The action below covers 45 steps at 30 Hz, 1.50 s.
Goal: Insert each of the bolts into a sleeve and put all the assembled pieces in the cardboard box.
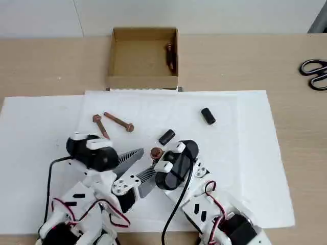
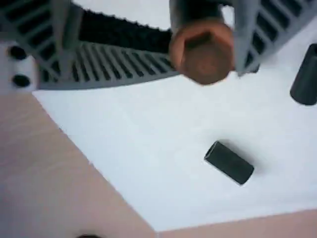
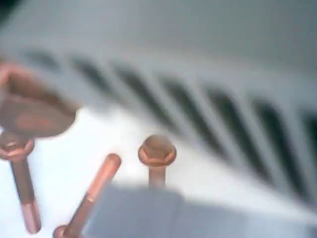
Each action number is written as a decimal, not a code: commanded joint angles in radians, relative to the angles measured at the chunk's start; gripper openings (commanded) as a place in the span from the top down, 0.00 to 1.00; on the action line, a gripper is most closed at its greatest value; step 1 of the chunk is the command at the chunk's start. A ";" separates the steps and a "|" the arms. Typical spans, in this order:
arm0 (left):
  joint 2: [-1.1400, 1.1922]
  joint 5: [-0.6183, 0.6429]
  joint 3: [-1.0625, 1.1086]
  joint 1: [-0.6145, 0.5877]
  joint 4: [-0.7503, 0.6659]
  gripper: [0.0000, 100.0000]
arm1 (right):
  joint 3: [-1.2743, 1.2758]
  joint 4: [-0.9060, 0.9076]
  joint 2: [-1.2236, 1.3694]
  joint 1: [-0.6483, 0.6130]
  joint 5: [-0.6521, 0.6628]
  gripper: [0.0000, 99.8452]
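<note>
A copper bolt hangs just above the white paper between the two arms. In the left wrist view its hex head sits between two ribbed grey jaws, with a dark sleeve end behind it. My left gripper is open around this bolt. My right gripper holds it from the other side. Three loose bolts lie on the paper to the left. Two black sleeves lie beyond the grippers. The cardboard box holds one copper piece.
White paper covers the table in front of the box. Scissors lie at the far right on the wood. In the right wrist view the loose bolts lie beyond a ribbed jaw.
</note>
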 commanded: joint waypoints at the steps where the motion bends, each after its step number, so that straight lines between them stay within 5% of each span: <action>1: -0.005 -0.008 -0.070 -0.006 0.000 0.84 | -0.011 -0.035 -0.005 0.012 0.006 1.00; 5: -0.009 -0.060 -0.074 -0.023 -0.005 1.00 | -0.011 -0.035 -0.005 0.054 0.006 1.00; 13: -0.009 -0.284 0.050 -0.353 -0.021 0.99 | -0.011 -0.033 -0.005 0.125 0.002 1.00; 19: -0.009 -0.307 0.328 -0.566 -0.193 0.99 | -0.009 -0.038 -0.001 0.251 0.000 1.00; 25: -0.009 -0.308 0.479 -0.582 -0.324 0.99 | 0.038 -0.033 -0.008 0.409 -0.003 1.00; 30: -0.006 -0.339 0.479 -0.589 -0.298 0.99 | 0.064 -0.033 -0.001 0.433 -0.115 1.00; 45: -0.009 -0.361 0.479 -0.588 -0.259 0.99 | -0.069 -0.099 0.148 0.521 -0.120 1.00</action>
